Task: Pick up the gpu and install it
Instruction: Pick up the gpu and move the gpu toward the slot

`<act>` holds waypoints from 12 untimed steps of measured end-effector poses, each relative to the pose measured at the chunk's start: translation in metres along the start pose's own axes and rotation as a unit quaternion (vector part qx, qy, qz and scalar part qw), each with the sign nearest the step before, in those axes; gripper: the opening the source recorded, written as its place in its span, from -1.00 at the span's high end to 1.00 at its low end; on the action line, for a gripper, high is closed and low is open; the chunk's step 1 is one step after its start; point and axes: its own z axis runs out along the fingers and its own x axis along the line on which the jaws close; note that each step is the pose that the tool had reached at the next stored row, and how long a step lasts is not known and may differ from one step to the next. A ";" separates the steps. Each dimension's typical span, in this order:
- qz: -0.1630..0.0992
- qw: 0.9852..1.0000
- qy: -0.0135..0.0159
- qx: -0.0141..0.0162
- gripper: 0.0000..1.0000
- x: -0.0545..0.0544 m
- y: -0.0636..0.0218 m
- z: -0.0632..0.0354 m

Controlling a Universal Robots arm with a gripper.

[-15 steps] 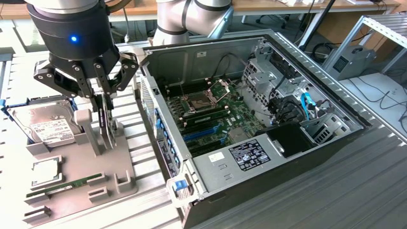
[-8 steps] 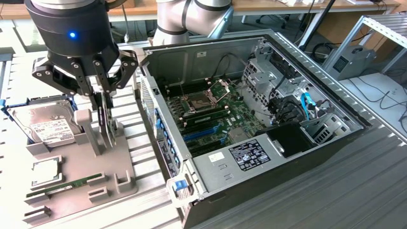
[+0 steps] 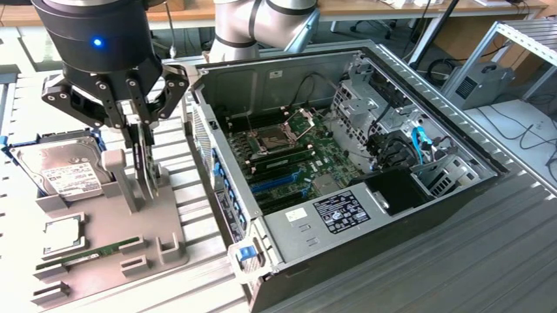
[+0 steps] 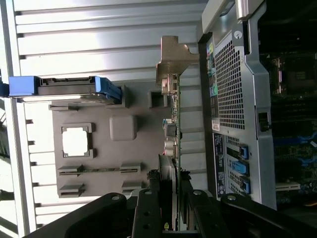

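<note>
The big open computer case [image 3: 235, 85] has a green board and wires inside. Beside it, the gray tray [image 3: 104, 228] holds a hard drive [image 3: 61, 166], the gpu [image 3: 150, 173] standing on its edge, and a thin memory stick [image 3: 91, 255]. The gripper [image 3: 139, 134] pinches the gpu's top.

The gpu [image 4: 174, 130] shows a thin bare circuit-board edge and a dull silvery metal bracket [image 4: 171, 59]; the gripper [image 3: 141, 145] is black, matt, dotted with bright bolts; the holder [image 3: 113, 228], at nine o'clock of the case in the exterior view, looks like matt grey plastic; the case [image 3: 261, 85] is pale sheet metal, one wall perforated; the hard drive [image 3: 61, 166] has a glossy metal lid and white paper label; the table [image 3: 435, 280] is ribbed satin metal.
</note>
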 end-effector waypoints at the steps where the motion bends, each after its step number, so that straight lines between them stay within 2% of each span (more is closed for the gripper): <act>1: 0.000 1.000 0.000 0.000 0.47 0.000 0.0000 -0.0006; 12: 0.000 1.000 0.000 0.000 0.47 0.000 0.0004 -0.0097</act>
